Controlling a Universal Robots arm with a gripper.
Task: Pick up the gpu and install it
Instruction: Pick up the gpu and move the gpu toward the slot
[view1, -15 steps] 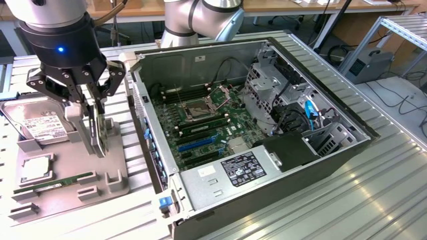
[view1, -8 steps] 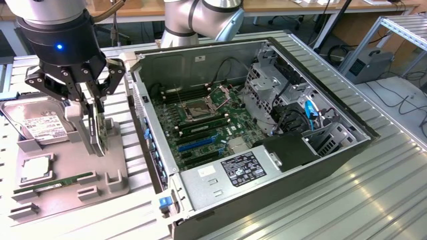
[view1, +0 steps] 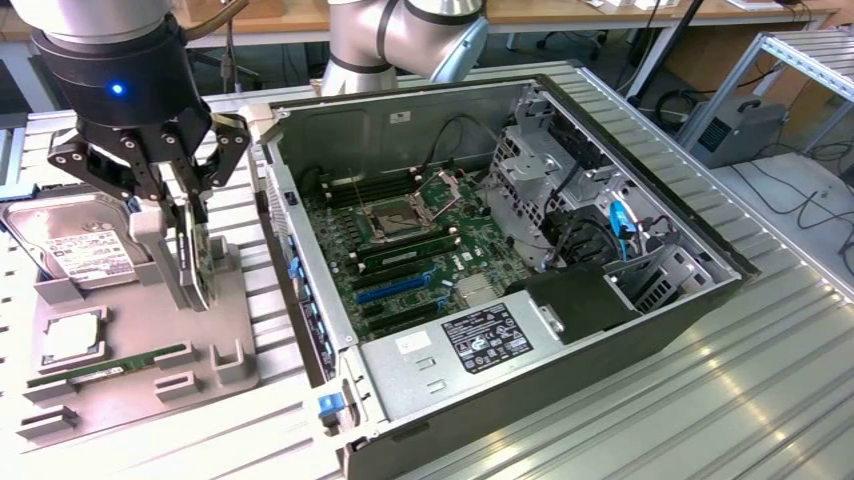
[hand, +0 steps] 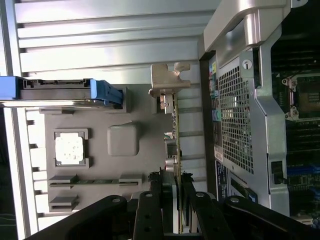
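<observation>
Exterior view. My gripper (view1: 187, 222) hangs over the grey parts tray (view1: 234, 325), which lies just beside the open computer case (view1: 387, 125). The gpu (view1: 200, 272) stands on its edge in a tray slot, on the tray's side nearest the case. My fingers come down on either side of its upper edge. Farther from the case, the tray holds the hard drive (view1: 74, 245), a CPU (view1: 70, 340) and a RAM stick (view1: 114, 362). Inside the case the motherboard (view1: 400, 250) lies exposed.

Wrist view. The gpu (hand: 175, 130) appears edge-on as a thin strip, its silver bracket (hand: 169, 80) at the end away from my gripper (hand: 172, 182). It runs alongside the case's perforated panel (hand: 240, 110), near it but not touching. My jaws stand apart, one finger on each flank of the card. I appear to have contact. The card sits seated in the tray (hand: 122, 167). The hard drive (hand: 65, 90), CPU (hand: 69, 149) and RAM stick (hand: 90, 182) lie farther from the case.
</observation>
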